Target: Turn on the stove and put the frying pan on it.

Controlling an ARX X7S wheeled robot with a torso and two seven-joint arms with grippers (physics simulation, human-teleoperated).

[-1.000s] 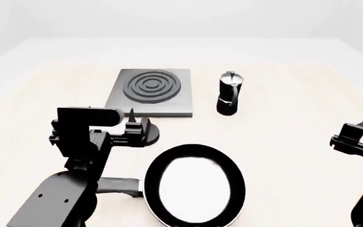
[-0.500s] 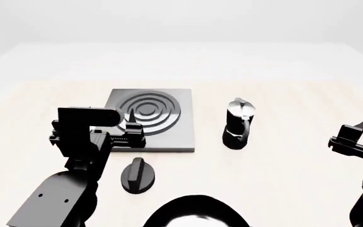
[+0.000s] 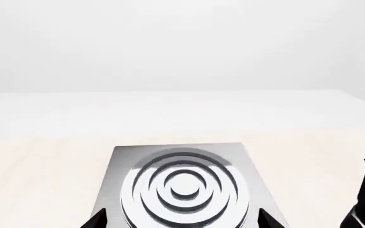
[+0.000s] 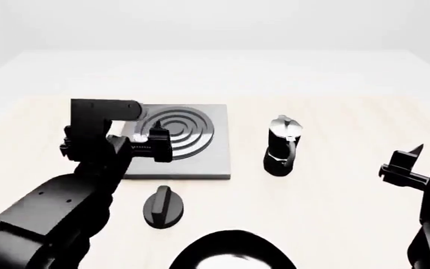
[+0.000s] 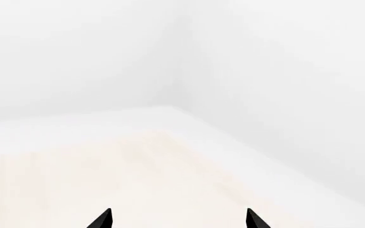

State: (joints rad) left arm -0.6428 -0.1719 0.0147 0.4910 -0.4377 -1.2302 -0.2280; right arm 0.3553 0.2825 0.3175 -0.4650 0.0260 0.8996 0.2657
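We look down on a pale table point(image 4: 335, 224) from the head camera. The stove point(image 4: 213, 159), a flat grey slab with ring burner, lies at centre left. Its black knob point(image 4: 162, 207) sits apart on the table, just in front of the slab's near edge. The pan point(image 4: 234, 252) shows only as a dark rim at the bottom edge, nearest us. A moka pot point(image 4: 282, 144) stands upright to the right of the stove, apart from it.

Our left gripper point(image 4: 154, 144) hangs above the stove's near left part, jaws spread and holding nothing; in the left wrist view its two tips frame the burner rings. Our right gripper point(image 4: 403, 163) hovers at the far right, well away from everything, jaws also spread and empty.

We judge the step in hand to be reaching the knob to switch the stove on. To do it well, we would draw the left gripper back toward us and lower it until the knob's raised ridge lies between the fingers. Then we would close squarely on that ridge before twisting, keeping the wrist vertical so the knob turns rather than slides across the table.
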